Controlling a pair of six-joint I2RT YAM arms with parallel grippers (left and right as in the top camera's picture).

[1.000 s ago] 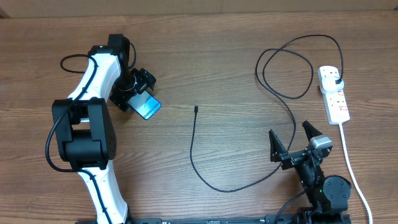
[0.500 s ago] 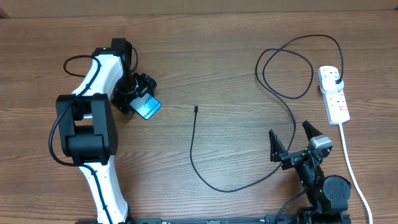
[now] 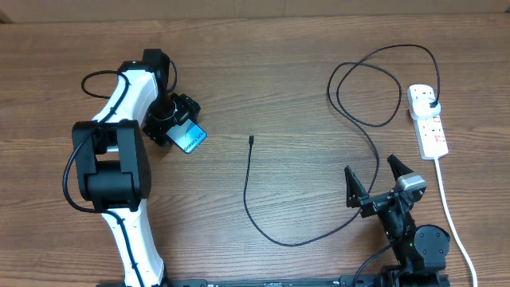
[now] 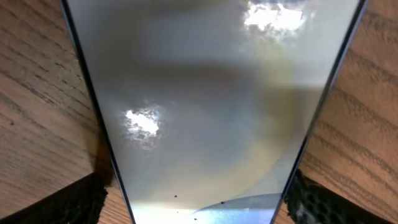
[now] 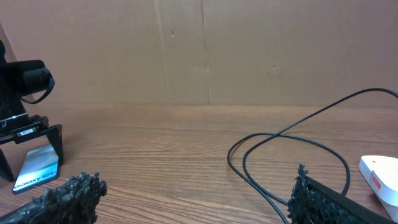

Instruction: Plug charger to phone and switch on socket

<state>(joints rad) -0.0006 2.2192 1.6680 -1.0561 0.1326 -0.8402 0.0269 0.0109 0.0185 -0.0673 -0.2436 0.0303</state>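
Note:
The phone (image 3: 190, 139) with its light-blue screen lies at the left, between the fingers of my left gripper (image 3: 177, 119), which is starting to close on its edges. It fills the left wrist view (image 4: 205, 112), a black finger at each side. The right wrist view shows the phone (image 5: 37, 169) tilted in that gripper. The charger, a thin black cable (image 3: 246, 191), loops across the middle, its connector tip (image 3: 251, 140) free on the table and its plug (image 3: 431, 102) in the socket strip (image 3: 428, 127). My right gripper (image 3: 373, 182) is open and empty, near the cable (image 5: 261, 140).
The strip's thick white cord (image 3: 446, 199) runs down the right side past the right arm's base. A brown cardboard wall (image 5: 205, 50) stands behind the table's far edge. The strip's end shows at the right of the right wrist view (image 5: 379, 174).
The left arm's elbow has shifted slightly right; the gripper has lowered slightly and the phone stays in place. The right arm and cable have not moved.

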